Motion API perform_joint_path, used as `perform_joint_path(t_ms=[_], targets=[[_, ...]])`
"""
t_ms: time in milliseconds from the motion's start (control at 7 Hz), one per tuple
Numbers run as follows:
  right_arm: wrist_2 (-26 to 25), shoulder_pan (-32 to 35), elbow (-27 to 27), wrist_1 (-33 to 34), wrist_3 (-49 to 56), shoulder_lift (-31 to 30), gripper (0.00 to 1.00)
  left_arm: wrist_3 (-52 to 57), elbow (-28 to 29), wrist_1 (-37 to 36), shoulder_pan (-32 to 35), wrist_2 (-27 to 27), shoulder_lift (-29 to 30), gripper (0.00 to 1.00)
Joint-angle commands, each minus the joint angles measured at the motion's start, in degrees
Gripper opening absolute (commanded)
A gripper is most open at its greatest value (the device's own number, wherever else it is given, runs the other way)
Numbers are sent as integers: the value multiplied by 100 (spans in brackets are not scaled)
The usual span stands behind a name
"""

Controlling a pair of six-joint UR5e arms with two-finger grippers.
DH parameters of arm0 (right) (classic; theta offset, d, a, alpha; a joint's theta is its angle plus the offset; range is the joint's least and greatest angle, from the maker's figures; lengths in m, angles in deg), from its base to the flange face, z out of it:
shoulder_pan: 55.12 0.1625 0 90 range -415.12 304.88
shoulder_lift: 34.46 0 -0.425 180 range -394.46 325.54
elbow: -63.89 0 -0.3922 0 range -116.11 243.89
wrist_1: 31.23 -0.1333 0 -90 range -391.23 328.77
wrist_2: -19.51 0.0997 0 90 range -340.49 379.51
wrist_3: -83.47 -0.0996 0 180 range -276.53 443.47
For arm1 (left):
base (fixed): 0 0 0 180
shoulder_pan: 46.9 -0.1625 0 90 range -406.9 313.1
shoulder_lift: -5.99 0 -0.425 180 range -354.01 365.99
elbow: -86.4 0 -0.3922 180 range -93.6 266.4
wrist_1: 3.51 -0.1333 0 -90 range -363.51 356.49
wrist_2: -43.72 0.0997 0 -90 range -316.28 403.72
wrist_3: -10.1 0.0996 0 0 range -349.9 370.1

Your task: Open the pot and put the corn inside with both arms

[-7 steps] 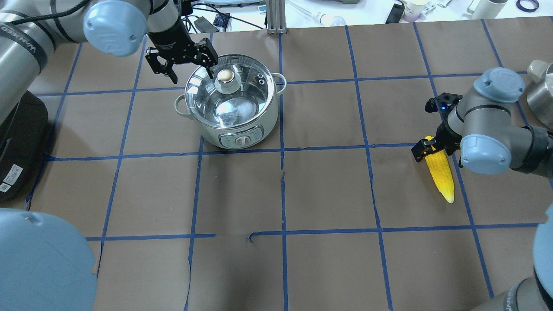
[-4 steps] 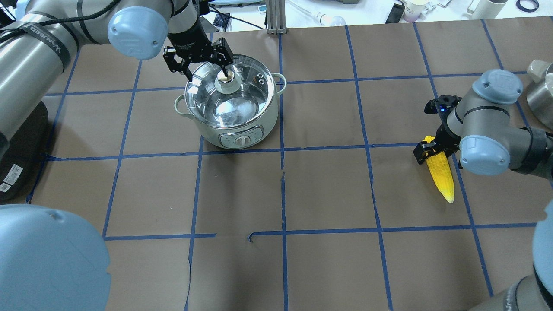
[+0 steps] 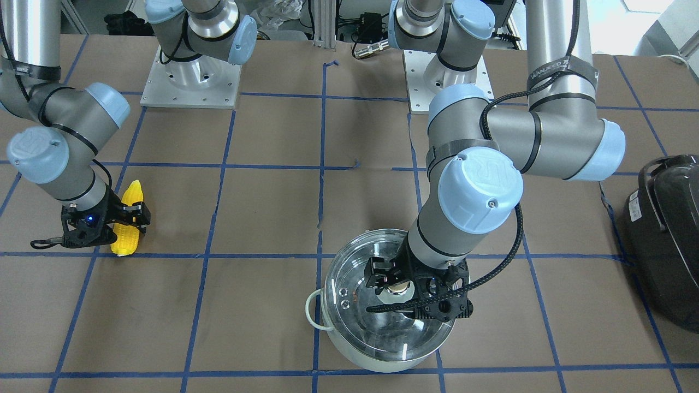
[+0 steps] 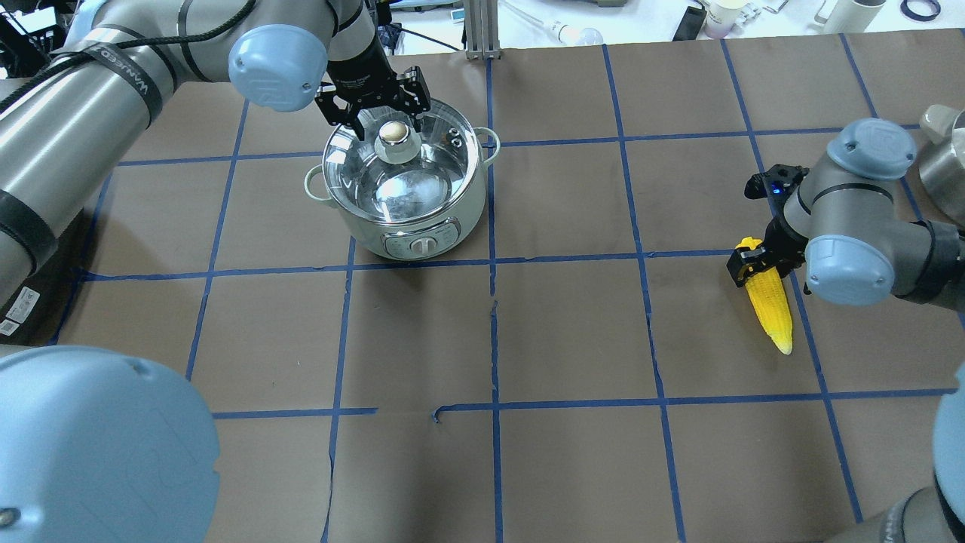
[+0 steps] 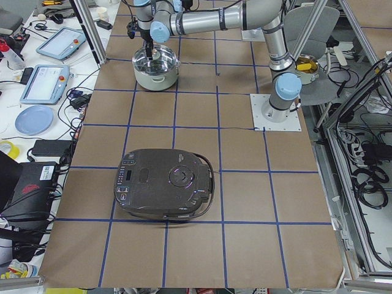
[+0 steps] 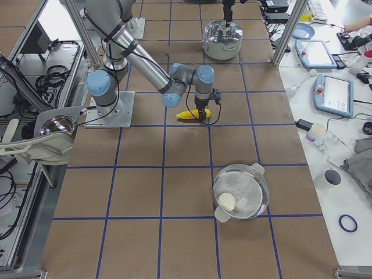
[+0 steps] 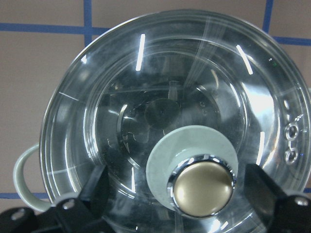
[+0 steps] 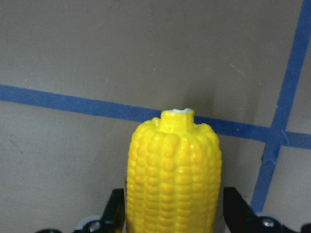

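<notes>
- Pot (image 4: 461, 215) stands upper left of centre in the overhead view, on the brown-papered table (image 4: 573, 332) with its blue tape grid. Its dial panel faces the lower edge of the frame, and a small loop handle sticks out on each side.
- On it sits the glass lid (image 4: 430, 177), with the brass-coloured knob (image 4: 393, 133) on a pale collar.
- Over the lid hangs the left gripper (image 7: 177, 178), jaws spread and holding nothing. In the left wrist view one black finger shows at lower left and one at lower right of the knob, each with a clear gap to it.
- At right-middle of the overhead view lies the corn (image 4: 770, 309), flat on the table and well apart from the pot. Its pointed tip is towards the lower edge of the frame.
- At the cob's blunt end, the right gripper (image 8: 175, 194) is closing around the corn. In the right wrist view a finger stands at each side, a small gap still showing.
- At the right edge of the front-facing view sits a black rounded appliance (image 3: 669, 240), apart from the pot.
- Low in the right side view, a second steel pot (image 6: 241, 192) with pale items inside stands alone.
</notes>
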Motion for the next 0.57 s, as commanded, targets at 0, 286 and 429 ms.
perform_joint_path(t_ms=[0, 286, 429], targets=[[-8, -2, 0, -168, -36, -23, 63, 82, 12, -52, 23, 29, 0, 0], [-8, -2, 9, -169, -36, -32, 33, 196, 39, -61, 23, 46, -62, 0], [-8, -2, 17, -177, -80, -84, 21, 475, 143, -53, 15, 90, -193, 0]])
